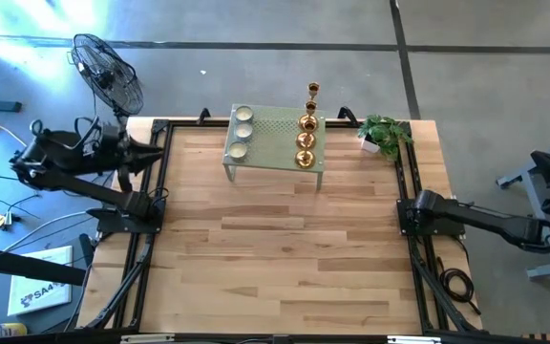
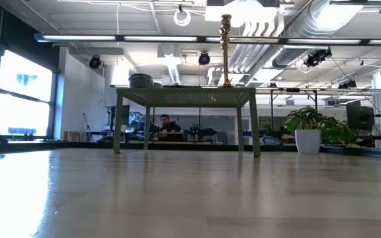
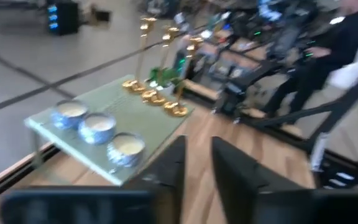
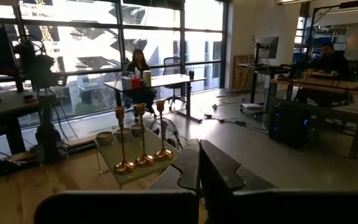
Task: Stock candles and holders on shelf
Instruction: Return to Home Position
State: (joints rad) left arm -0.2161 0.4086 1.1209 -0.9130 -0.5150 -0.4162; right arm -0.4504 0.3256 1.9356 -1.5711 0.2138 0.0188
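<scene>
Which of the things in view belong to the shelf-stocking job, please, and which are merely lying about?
Job: three pale cream round candles; three shiny gold candlestick holders; sage-green perforated metal shelf.
Lying about: green potted plant; black wire-caged floor fan.

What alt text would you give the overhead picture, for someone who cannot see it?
A pale green shelf stands at the far middle of a wooden table, with three candles lined along its left side and three gold holders along its right. The left arm and right arm sit folded at the table's side edges, touching nothing.
</scene>
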